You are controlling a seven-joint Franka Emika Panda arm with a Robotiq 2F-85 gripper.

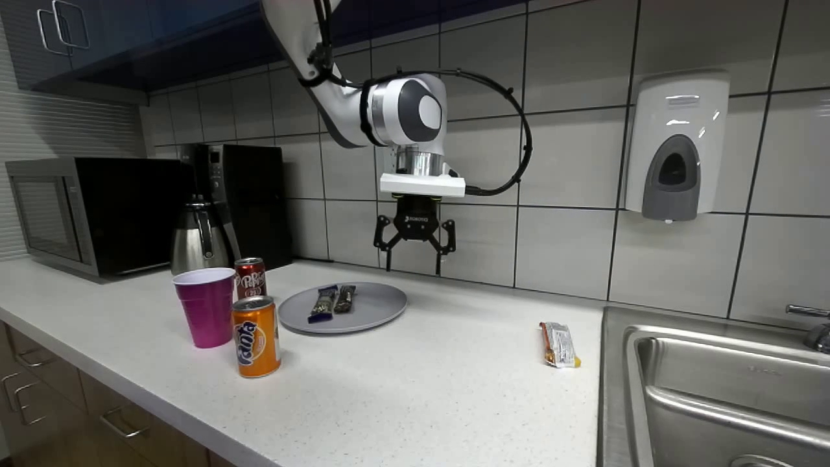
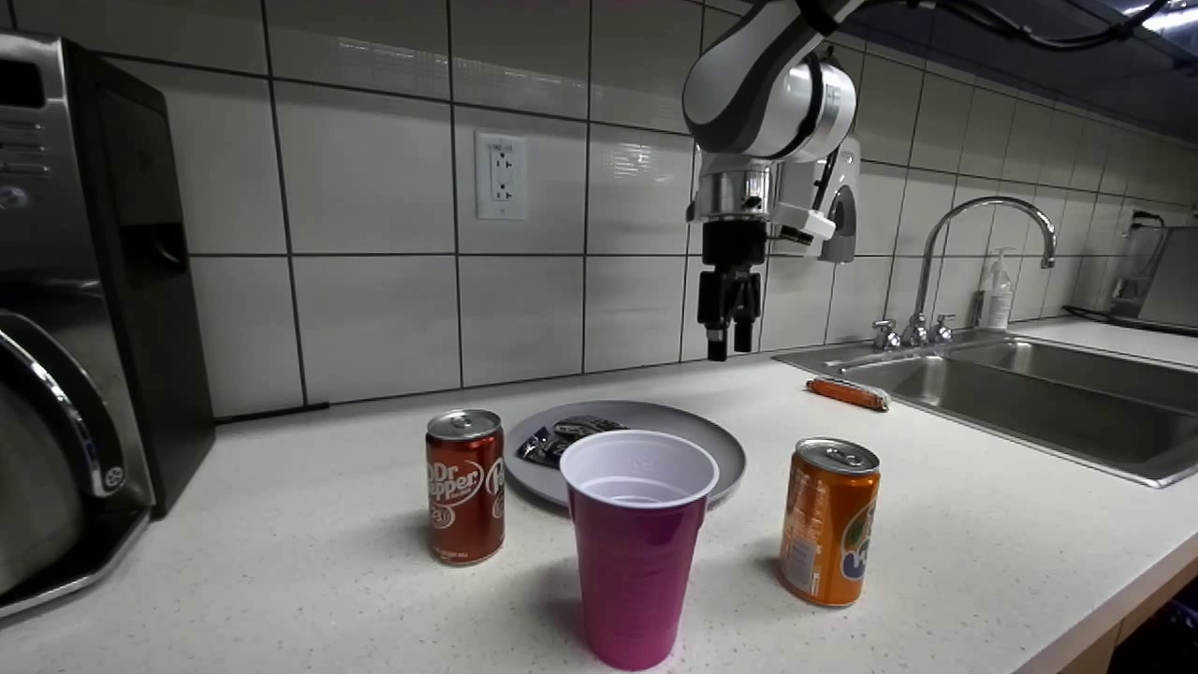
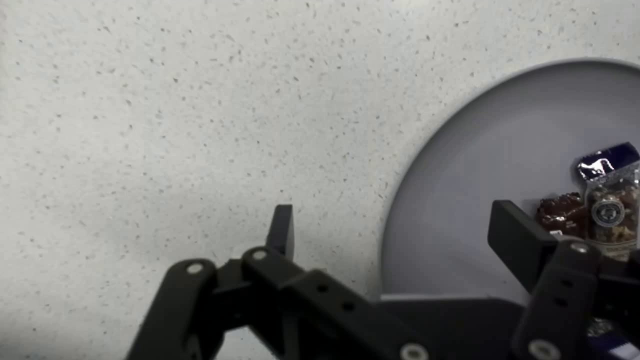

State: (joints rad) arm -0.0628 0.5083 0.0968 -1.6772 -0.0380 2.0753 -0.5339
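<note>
Cup (image 2: pixel 636 580) nearest in exterior view, mouth up, presumably for filling. My tool (image 1: pixel 414 267) spread, empty, high over desk (image 1: pixel 415 402), likely for clearance; nearby plate (image 1: pixel 381 302) apparently gathers two bars (image 1: pixel 324 305).

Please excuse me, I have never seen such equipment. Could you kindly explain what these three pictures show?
This is a single robot arm ending in a two-fingered gripper. Two pictures look at the scene from outside the robot; the third looks down from its wrist, past the gripper. On the counter stand a purple cup, a red can and an orange can. A gray plate carries what look like two wrapped snack bars, and another wrapped snack lies near the sink. The gripper hangs open above the counter, close to the plate, and holds nothing.
</note>
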